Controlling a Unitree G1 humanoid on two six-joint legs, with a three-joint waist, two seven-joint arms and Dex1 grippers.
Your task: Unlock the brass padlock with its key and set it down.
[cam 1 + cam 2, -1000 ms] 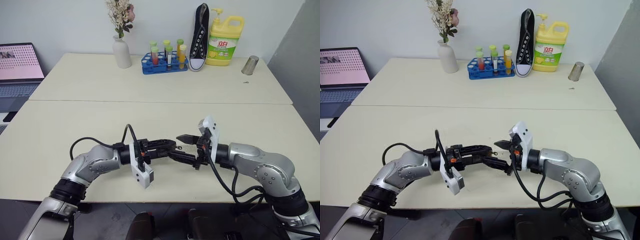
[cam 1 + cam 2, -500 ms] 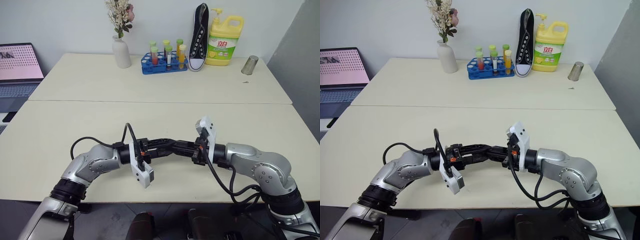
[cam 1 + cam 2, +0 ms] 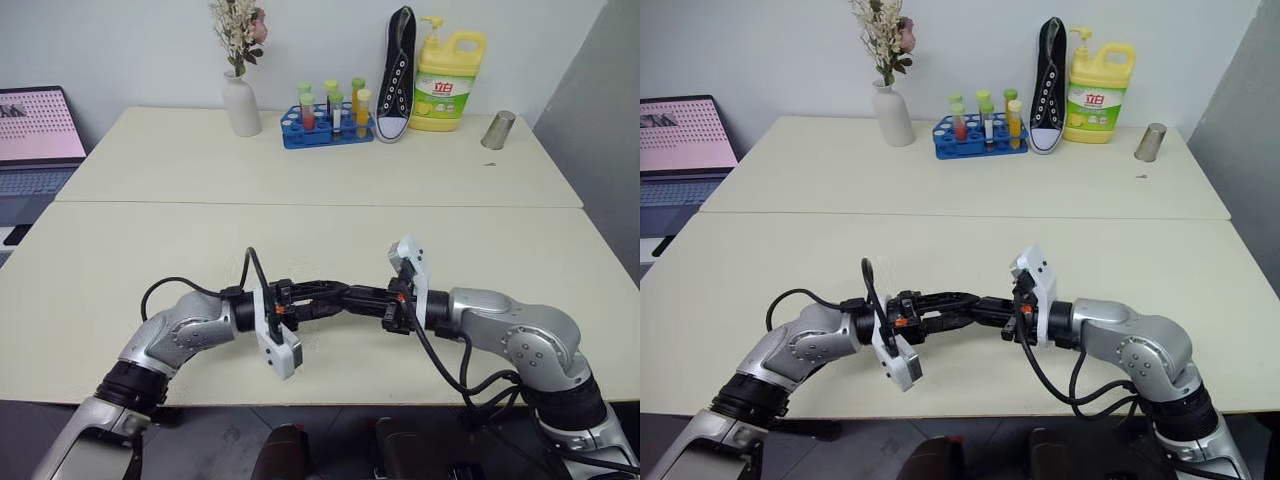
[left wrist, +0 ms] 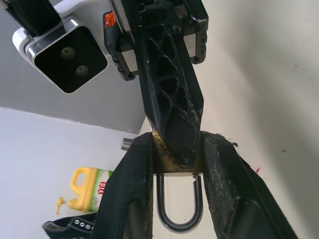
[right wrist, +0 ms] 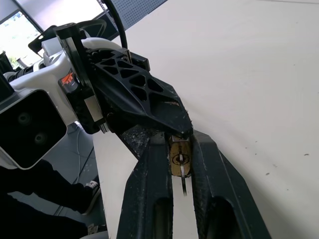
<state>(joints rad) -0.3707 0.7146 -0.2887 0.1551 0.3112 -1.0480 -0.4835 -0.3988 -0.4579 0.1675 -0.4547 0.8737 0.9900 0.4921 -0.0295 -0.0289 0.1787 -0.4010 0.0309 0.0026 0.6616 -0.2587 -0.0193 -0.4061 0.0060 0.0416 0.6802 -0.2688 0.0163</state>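
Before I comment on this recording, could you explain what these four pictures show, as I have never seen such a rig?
This is a humanoid robot with two arms, each ending in a two-fingered black tool. Two pictures come from the head's stereo camera, looking down over the arms; the other two come from a camera on each wrist. The left tool and right tool meet above the table, the right one closed on a tiny brass padlock with a silvery shackle. At the table's far edge stand a vase of dried flowers, a blue test-tube rack, a black sneaker, a yellow detergent bottle and a metal cup; a laptop sits off to the left.
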